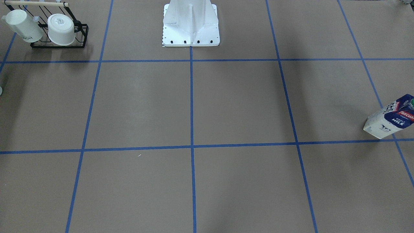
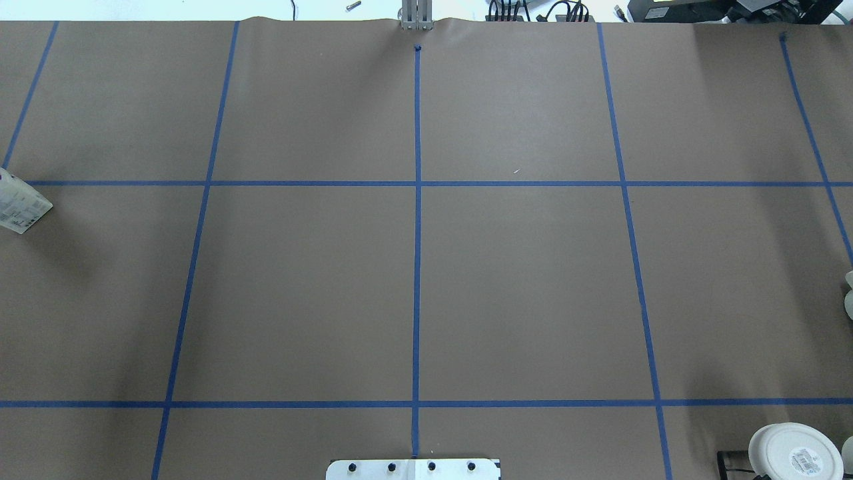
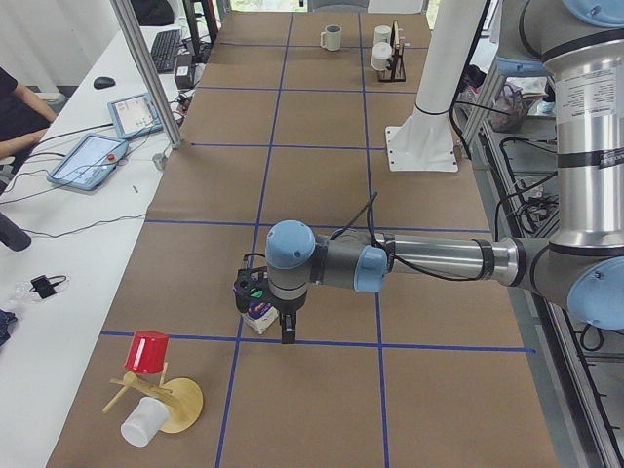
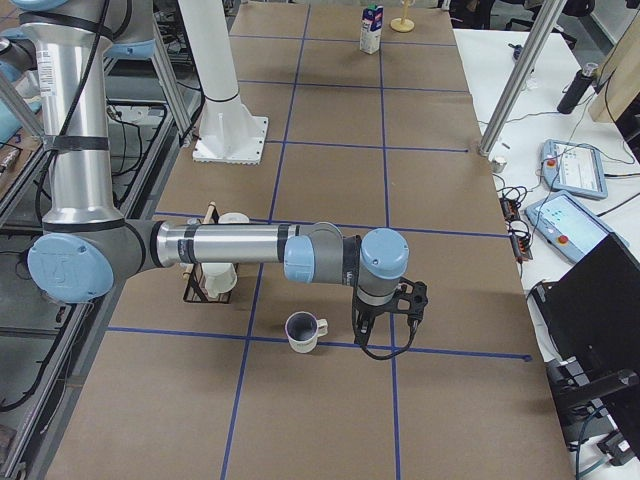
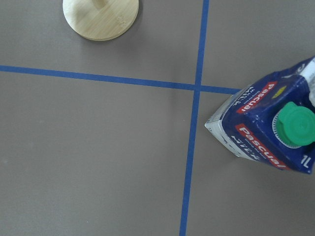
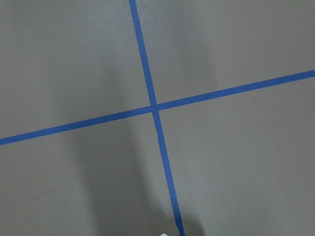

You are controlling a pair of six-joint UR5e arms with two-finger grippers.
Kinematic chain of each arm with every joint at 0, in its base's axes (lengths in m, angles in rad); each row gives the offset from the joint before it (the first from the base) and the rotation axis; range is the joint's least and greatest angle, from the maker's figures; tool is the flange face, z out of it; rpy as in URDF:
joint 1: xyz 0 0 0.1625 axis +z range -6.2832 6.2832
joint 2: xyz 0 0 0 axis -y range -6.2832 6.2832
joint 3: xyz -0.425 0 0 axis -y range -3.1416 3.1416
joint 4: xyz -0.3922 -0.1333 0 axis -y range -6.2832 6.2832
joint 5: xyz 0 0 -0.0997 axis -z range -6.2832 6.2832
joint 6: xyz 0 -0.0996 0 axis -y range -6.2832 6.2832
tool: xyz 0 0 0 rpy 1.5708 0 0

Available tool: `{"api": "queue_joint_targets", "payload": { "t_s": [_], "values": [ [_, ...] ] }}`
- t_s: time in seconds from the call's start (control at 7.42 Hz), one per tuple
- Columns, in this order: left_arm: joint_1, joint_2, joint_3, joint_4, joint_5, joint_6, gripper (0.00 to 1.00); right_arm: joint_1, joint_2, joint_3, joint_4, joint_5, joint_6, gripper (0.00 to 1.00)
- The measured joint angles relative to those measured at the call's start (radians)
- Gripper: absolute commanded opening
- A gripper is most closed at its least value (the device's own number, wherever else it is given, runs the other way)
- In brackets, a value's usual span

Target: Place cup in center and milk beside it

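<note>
The cup, a small white mug with a dark inside, stands at the table's end on my right, and shows far off in the exterior left view. My right gripper hangs close beside it, apart from it; I cannot tell if it is open. The milk stands at the other end, navy top and green cap. It also shows in the overhead view. My left gripper hangs right next to the milk; I cannot tell its state. The center crossing is bare.
A black wire rack holds a tall lettered cup and a squat stickered cup near my base. A wooden stand with a red cup and a white cup sits past the milk. Desks with tablets line the far side.
</note>
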Motion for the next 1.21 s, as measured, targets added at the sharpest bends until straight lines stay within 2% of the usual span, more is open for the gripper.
{"api": "queue_joint_targets", "payload": {
  "t_s": [0.27,0.54,0.81,1.21],
  "values": [
    [-0.002,0.0,-0.008,-0.003,-0.02,0.002,0.98,0.0,-0.014,-0.003,0.004,0.066,-0.003,1.0],
    [-0.008,0.001,-0.021,-0.009,-0.021,0.008,0.98,0.0,-0.092,0.089,0.004,0.102,-0.027,1.0],
    [-0.009,0.001,-0.022,-0.012,-0.025,0.008,0.98,0.001,-0.212,0.158,0.003,0.104,-0.018,1.0],
    [-0.009,-0.001,-0.022,-0.014,-0.025,0.006,0.98,0.0,-0.327,0.179,0.019,0.048,0.053,1.0]
  ]
}}
